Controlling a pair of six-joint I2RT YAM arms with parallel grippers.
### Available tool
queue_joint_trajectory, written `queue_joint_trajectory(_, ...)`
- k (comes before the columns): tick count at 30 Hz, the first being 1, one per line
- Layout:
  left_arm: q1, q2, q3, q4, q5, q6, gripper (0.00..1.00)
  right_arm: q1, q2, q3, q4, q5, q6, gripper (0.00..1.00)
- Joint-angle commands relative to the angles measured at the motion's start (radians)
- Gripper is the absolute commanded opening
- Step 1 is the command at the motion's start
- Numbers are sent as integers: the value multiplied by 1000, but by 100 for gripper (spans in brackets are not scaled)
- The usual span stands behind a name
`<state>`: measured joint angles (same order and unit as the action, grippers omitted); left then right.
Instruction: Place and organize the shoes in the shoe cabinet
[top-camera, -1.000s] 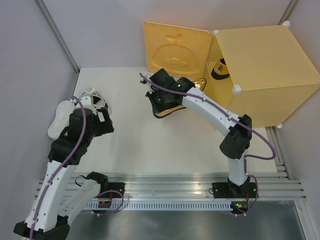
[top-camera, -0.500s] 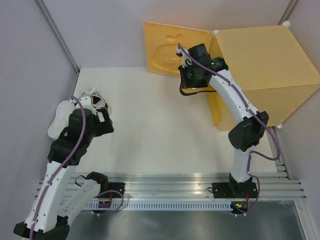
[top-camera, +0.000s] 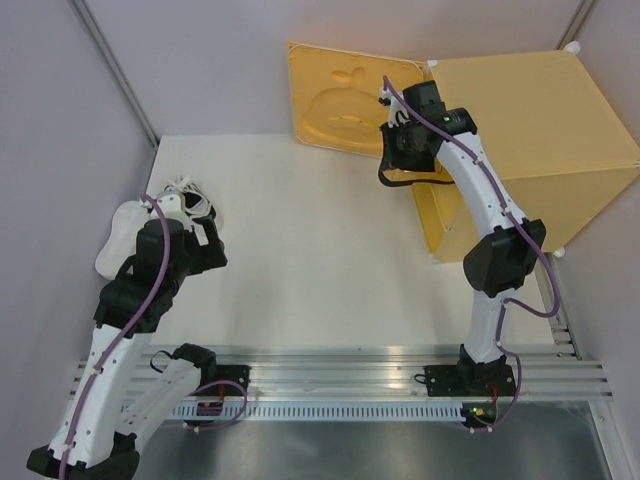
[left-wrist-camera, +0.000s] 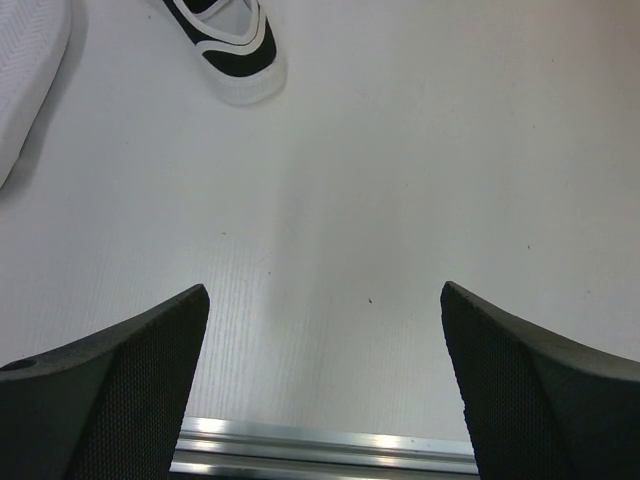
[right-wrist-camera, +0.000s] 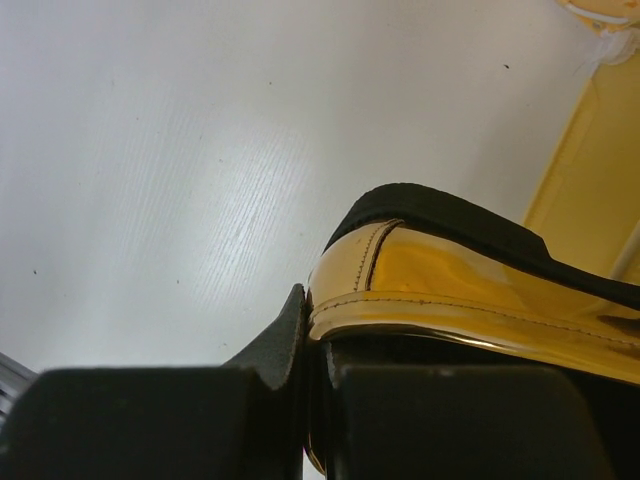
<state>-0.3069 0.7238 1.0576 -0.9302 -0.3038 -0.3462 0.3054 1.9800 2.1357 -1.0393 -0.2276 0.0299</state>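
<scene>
Right end effector (right-wrist-camera: 312, 345) pinches a gold shoe (right-wrist-camera: 450, 280) at the one-o'clock shoe cabinet (top-camera: 530, 140), ready to stow; left end effector (left-wrist-camera: 320, 380) hangs spread.

Right hand (right-wrist-camera: 315, 335) clamped, raised; left hand (left-wrist-camera: 322, 300) spread, raised too

a robot lab cell: grey partition walls (top-camera: 60, 120), white table (top-camera: 300, 280), two arms (top-camera: 480, 200) bolted to an aluminium rail (top-camera: 350, 385).
</scene>
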Motion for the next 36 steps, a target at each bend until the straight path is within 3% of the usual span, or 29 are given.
queue_joint_trajectory(1, 5, -3, 24, 4, 26, -17, 100, -14, -23, 41, 56, 74, -1, 3)
queue_joint_trajectory(14, 5, -6, 21, 1, 37, -10, 100, -28, -41, 3, 42, 264, 19, 13)
queue_joint_trajectory(20, 5, -7, 18, 1, 40, -7, 100, -31, -41, -20, 47, 326, 31, 27)
queue_joint_trajectory(23, 5, -8, 13, 1, 37, -4, 100, -31, -44, -30, 44, 341, 42, 29)
queue_joint_trajectory(33, 5, -3, 15, 4, 48, -8, 100, -26, -109, -46, 41, 373, 85, 58)
queue_joint_trajectory(36, 5, 8, 18, 10, 55, -10, 100, -12, -127, -53, 41, 410, 85, 59)
